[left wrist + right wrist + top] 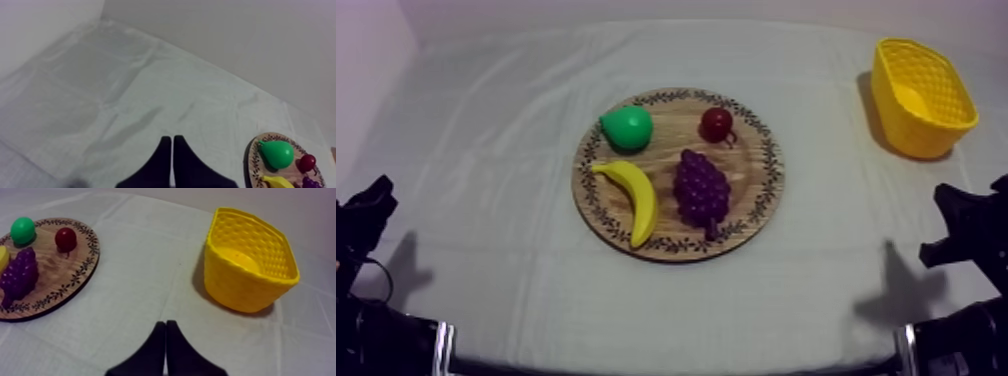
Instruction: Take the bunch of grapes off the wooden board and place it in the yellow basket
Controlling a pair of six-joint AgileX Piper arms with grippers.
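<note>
Between the two grippers, on the middle of the table [816, 290], lies the round wooden board [748, 192], well apart from both. The left gripper [172, 138] sits low at its own side, over bare cloth [100, 90]. Its two black fingers lie together as a narrow wedge, with nothing between them. The right gripper [165, 322] sits low at the other side, and its fingers are also pressed together on nothing. The bunch of grapes [701, 190] lies on the board, on the half nearer to the right gripper, untouched. The banana [635, 197] lies just beside it, on the side toward the left gripper. Beyond these two, farther from both grippers, sit the pear [627, 128] and the small red fruit [716, 124]; the pear is the one closer to the left gripper. The yellow basket [914, 138] stands upright on the cloth ahead of the right gripper, well apart from the board.
</note>
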